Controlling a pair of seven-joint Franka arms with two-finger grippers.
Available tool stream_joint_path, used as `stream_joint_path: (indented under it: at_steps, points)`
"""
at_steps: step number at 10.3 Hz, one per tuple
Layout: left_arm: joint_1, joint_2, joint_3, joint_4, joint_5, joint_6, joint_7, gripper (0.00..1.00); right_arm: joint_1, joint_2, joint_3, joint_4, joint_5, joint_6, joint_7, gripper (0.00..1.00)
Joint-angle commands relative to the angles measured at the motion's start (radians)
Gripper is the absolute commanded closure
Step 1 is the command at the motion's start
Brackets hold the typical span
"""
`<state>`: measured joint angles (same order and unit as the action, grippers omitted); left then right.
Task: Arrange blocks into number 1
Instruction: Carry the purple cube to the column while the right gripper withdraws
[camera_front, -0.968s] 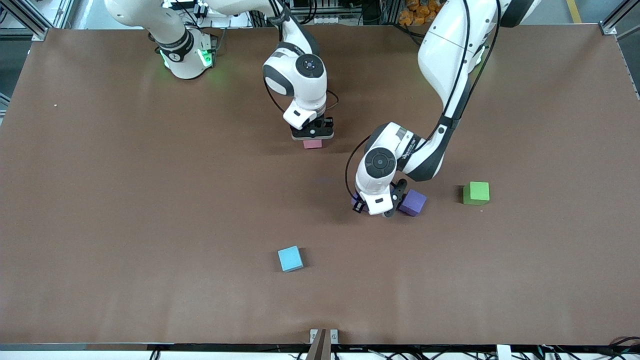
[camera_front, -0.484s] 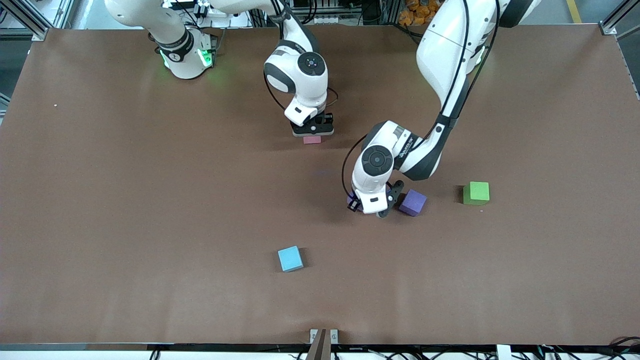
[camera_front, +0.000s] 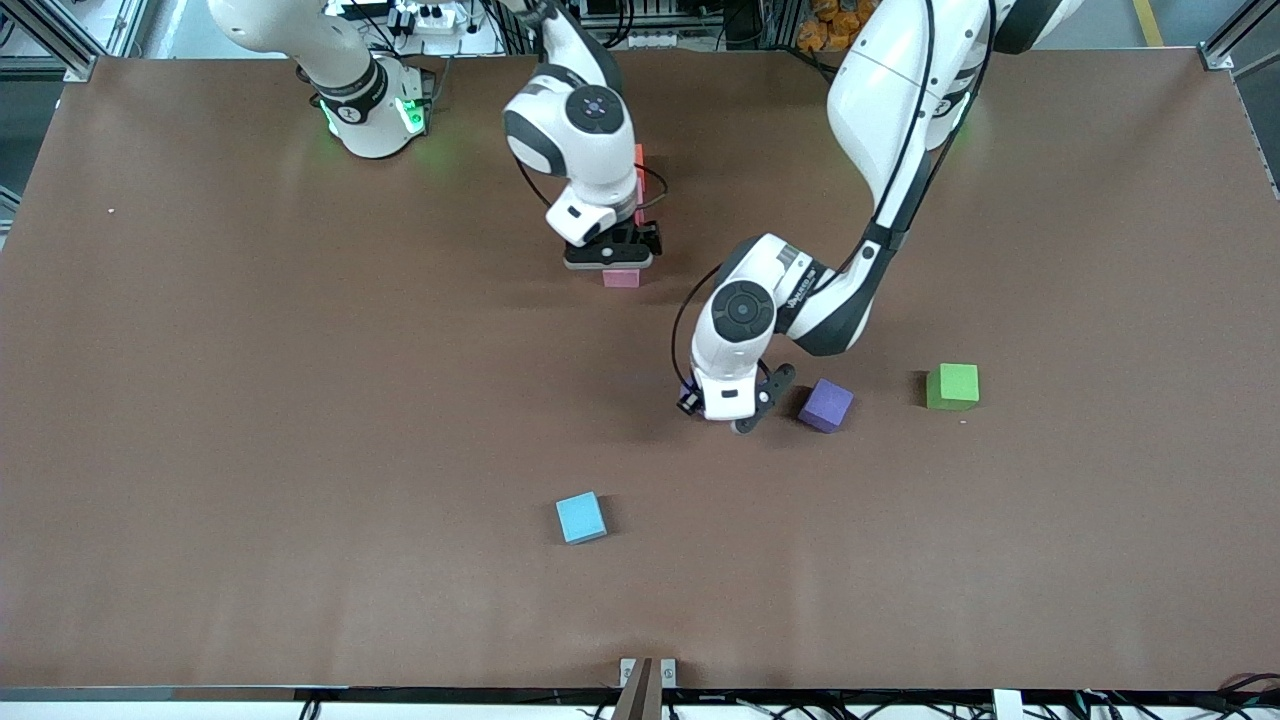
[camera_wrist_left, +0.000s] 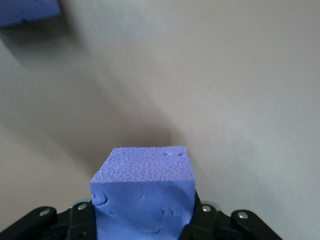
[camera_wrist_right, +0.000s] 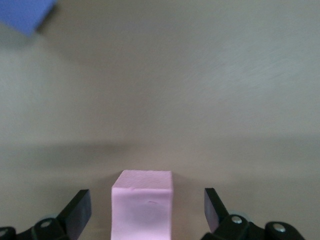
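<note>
Left gripper (camera_wrist_left: 142, 227) is clamping a purple block (camera_wrist_left: 143, 197) above mid-table, beside a second purple cube (camera_front: 826, 405). Right gripper (camera_wrist_right: 145, 212), fingers spread, has risen above a pink block (camera_wrist_right: 142, 210) (toward the robots' edge). Risk: descending skewed, the carried block could nudge the pink one, bending the numeral.

No legible text, labels or numbers; small marking on left arm's wrist link unreadable.
</note>
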<state>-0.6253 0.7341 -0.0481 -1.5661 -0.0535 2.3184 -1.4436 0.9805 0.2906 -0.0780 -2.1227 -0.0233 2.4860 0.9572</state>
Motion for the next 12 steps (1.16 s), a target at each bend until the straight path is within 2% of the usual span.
stream_joint_path:
  at_steps: [1,3,5,9,12]
  points:
    - [-0.028,-0.041,-0.041,-0.009,0.003,-0.001,0.075,1.0,-0.086,-0.195,0.009,-0.144,-0.003,-0.019,-0.053,0.0]
    - [-0.057,-0.041,-0.081,-0.008,0.039,-0.002,0.088,1.0,-0.205,-0.275,0.007,-0.14,-0.007,-0.131,-0.218,0.0]
    - [-0.08,-0.039,-0.119,-0.009,0.09,-0.001,0.089,1.0,-0.322,-0.315,-0.003,-0.119,-0.009,-0.174,-0.38,0.0]
    - [-0.137,-0.013,-0.162,-0.025,0.204,-0.001,0.112,1.0,-0.478,-0.309,-0.042,0.103,-0.012,-0.419,-0.502,0.0]
    - [-0.145,-0.005,-0.19,-0.04,0.279,-0.001,0.115,1.0,-0.575,-0.303,-0.042,0.196,-0.012,-0.45,-0.601,0.0]
